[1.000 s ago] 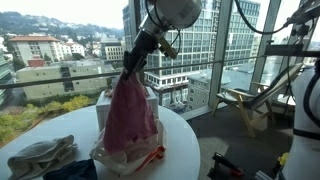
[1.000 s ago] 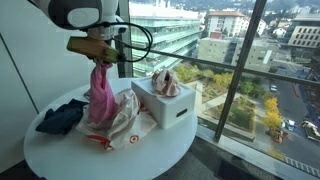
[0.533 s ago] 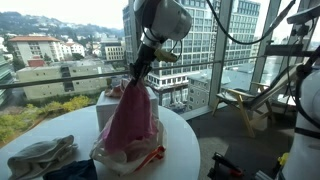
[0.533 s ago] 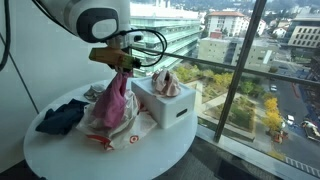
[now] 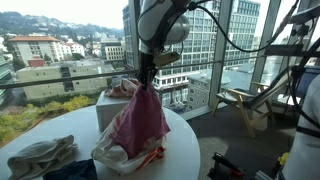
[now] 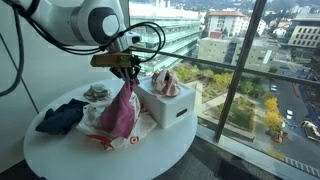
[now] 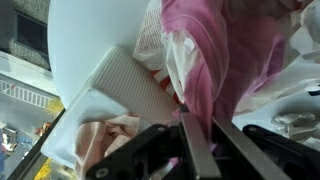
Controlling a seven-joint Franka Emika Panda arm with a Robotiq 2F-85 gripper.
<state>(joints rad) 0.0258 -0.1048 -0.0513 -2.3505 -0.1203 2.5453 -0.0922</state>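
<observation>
Gripping item: tool (image 5: 147,80), jaws nearly closed, pinched on the top edge of a pink cloth (image 5: 140,120); the same hold shows in an exterior view (image 6: 127,77), and in the wrist view the two fingers close on pink fabric.

Held item: pink cloth, hanging straight down below the tool, long axis upright, narrow at the pinch and widening toward the hem; lower folds reach down to a white plastic bag (image 5: 120,157) and appear to rest on it, though the exact contact cannot be told.

Key relation: white box (image 6: 172,108) stands just beside the hanging cloth, on the window side of the worktop (image 6: 170,152); its closed top lies lower than the tool and level with the upper part of the cloth; the cloth hangs outside the box, against or very near its side wall; in the wrist view the ribbed wall of the box (image 7: 115,92) shows next to the pink fabric (image 7: 235,45).

On the box: a pale peach cloth (image 6: 165,83), heaped on the flat top.

Under the cloth: white plastic bag, crumpled, with red-orange print, puffed up on the round white worktop.

Further out: dark blue cloth (image 6: 60,117), bunched near the worktop edge, well apart from the box; a light grey cloth (image 5: 40,155) beside it.
</observation>
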